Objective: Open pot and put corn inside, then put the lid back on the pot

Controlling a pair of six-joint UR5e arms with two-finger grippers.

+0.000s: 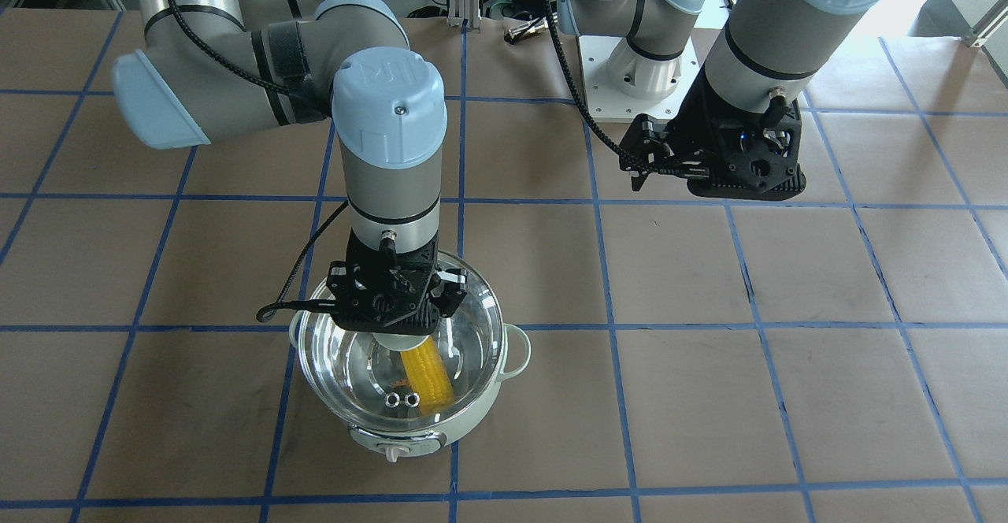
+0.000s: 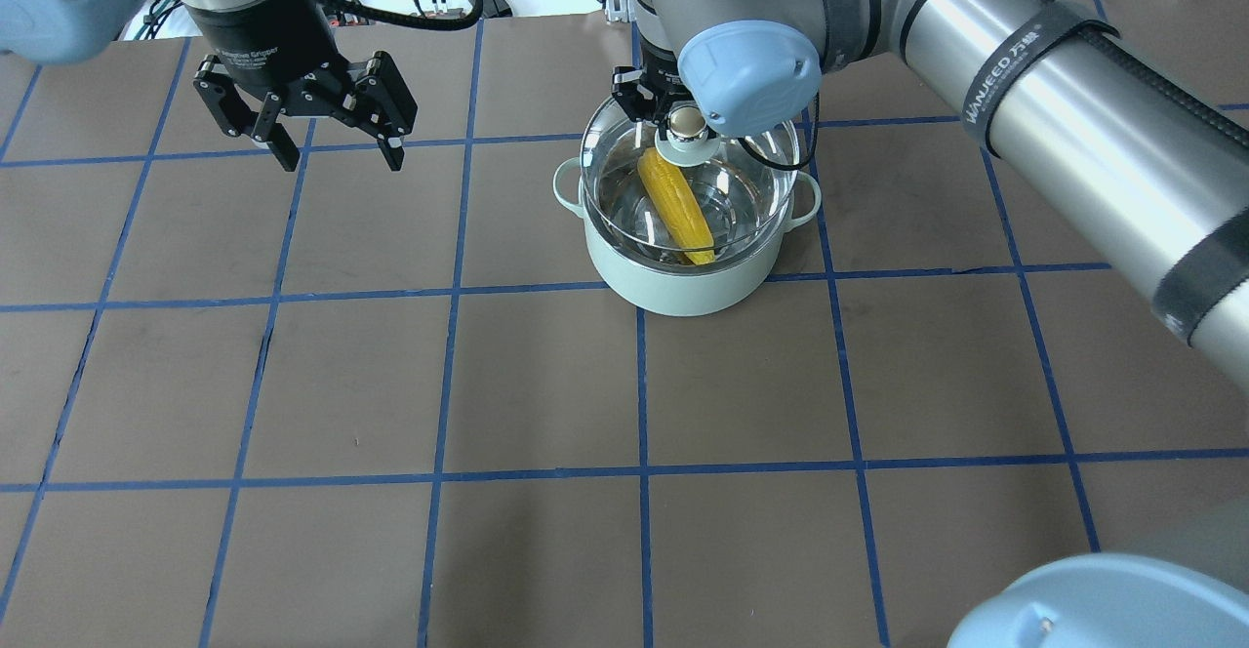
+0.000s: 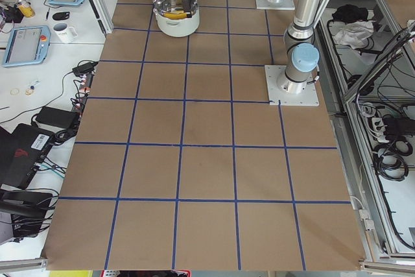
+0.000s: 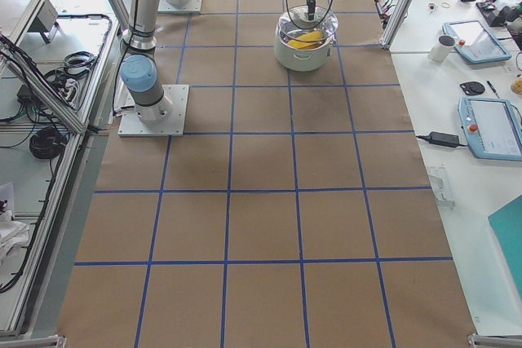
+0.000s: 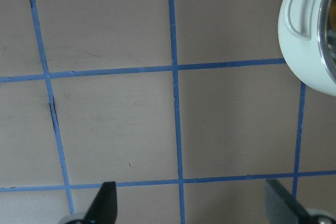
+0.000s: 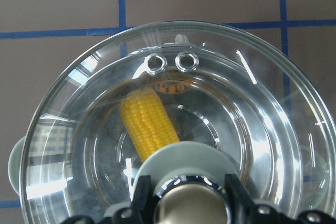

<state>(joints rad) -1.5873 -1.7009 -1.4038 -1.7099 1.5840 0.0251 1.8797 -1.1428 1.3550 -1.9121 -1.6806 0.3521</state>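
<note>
- Right end effector (image 6: 186, 202) is closed on the beige-topped shiny knob (image 2: 687, 121) of the round clear glass lid (image 2: 756, 175). Its black fingers flank the knob on both sides at the bottom of the right wrist view. Gripping at the centre likely keeps the lid level for setting down.
- The lid is over the round pale mint-green electric pot (image 2: 683, 292), upper centre of the overhead view, the two rims roughly lined up. Whether the glass rests on the pot or hangs just above it cannot be told.
- The bright yellow ear of corn (image 2: 673, 204) lies aslant inside the pot's steel bowl, seen through the glass. Judgement: the corn step is done and lid placement is in hand, with release not yet made.
- Left end effector (image 2: 340, 153) is at the upper left of the overhead view, fingers spread wide and holding nothing. It is above the brown paper-covered bench (image 2: 546, 384), well apart from the pot, probably parked out of the way.
- Lid appearance: transparent with bright reflections and a pale green centre base under the knob. Two small metal vent rings (image 6: 156, 63) sit side by side near the rim, at the top of the right wrist view.
- Pot appearance: a small loop handle on each side and a control knob (image 1: 394, 452) low on its wall in the front-facing view.
</note>
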